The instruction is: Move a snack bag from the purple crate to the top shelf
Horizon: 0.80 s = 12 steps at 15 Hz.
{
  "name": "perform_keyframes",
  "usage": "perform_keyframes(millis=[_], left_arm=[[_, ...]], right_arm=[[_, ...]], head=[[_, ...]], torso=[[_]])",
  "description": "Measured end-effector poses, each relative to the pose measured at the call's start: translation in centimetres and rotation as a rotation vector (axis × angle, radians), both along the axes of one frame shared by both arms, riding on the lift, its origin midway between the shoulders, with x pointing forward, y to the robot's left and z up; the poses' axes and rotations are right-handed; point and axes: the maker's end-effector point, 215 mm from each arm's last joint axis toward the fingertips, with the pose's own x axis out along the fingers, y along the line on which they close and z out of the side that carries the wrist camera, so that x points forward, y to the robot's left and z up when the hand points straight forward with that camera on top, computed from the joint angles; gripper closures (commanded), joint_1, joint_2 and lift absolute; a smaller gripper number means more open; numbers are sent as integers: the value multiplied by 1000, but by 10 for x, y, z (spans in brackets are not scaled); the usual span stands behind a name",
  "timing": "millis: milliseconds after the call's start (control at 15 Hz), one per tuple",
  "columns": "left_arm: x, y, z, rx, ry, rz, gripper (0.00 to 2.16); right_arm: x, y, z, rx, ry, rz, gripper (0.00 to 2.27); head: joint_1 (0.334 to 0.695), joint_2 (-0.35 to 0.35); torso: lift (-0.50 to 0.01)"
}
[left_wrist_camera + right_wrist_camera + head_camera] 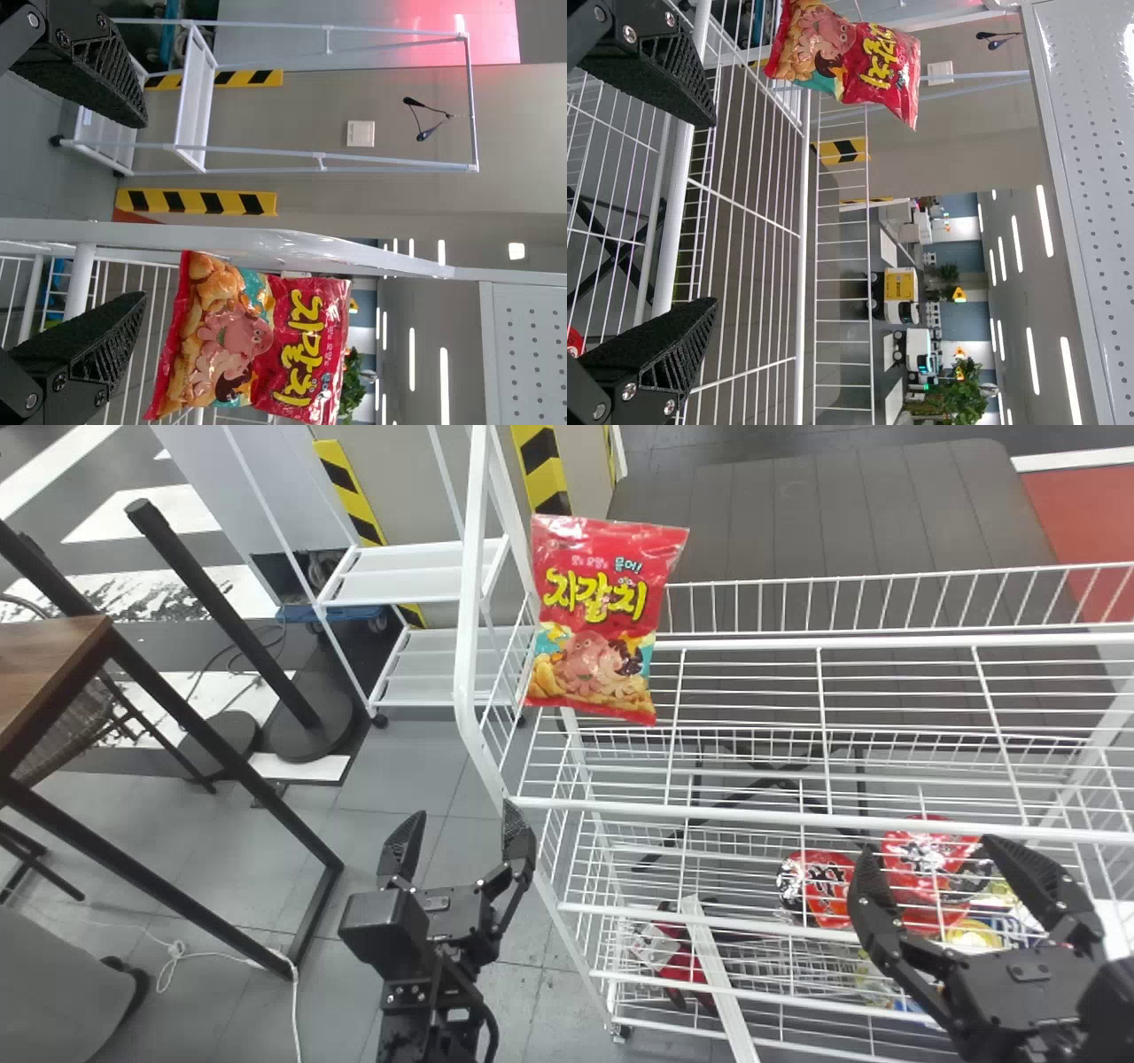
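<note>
In the head view, the bag (pixel 598 620) is standing roughly upright at the left end of the shelf (pixel 709 812), back from the front edge; it is probably sitting there so the end wires (pixel 508 708) can be bracing a soft pack, though whether they are touching it I cannot tell. The left gripper (pixel 461 841) is hovering by the front left corner, jaws spreading apart around nothing; the right gripper (pixel 930 855) is hanging before the front edge, toward the right end, its jaws likewise released. Below, 2 red packs (pixel 824 895) are lying on a lower tier. In the left wrist view, the bag is resting beyond the 2 parted fingers, well apart from both, so the grip is presumably leaving it free to be standing on its own base. In the right wrist view, the jaws are gaping over the wires while the bag is standing well off. The placing is looking finished; what is remaining, I judge, is drawing both arms back without jolting the shelf, since a light bag could be toppling.
</note>
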Motion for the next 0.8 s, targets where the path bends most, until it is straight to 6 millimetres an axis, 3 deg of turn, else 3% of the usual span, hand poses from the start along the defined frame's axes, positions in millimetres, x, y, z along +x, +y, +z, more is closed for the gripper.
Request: perform_keyframes(millis=[800], left_arm=[[-2, 0, 2, -2, -6, -1, 144]], right_arm=[[-4, 0, -3, -3, 18, 2, 93]], head=[[695, 272]], torso=[[-17]])
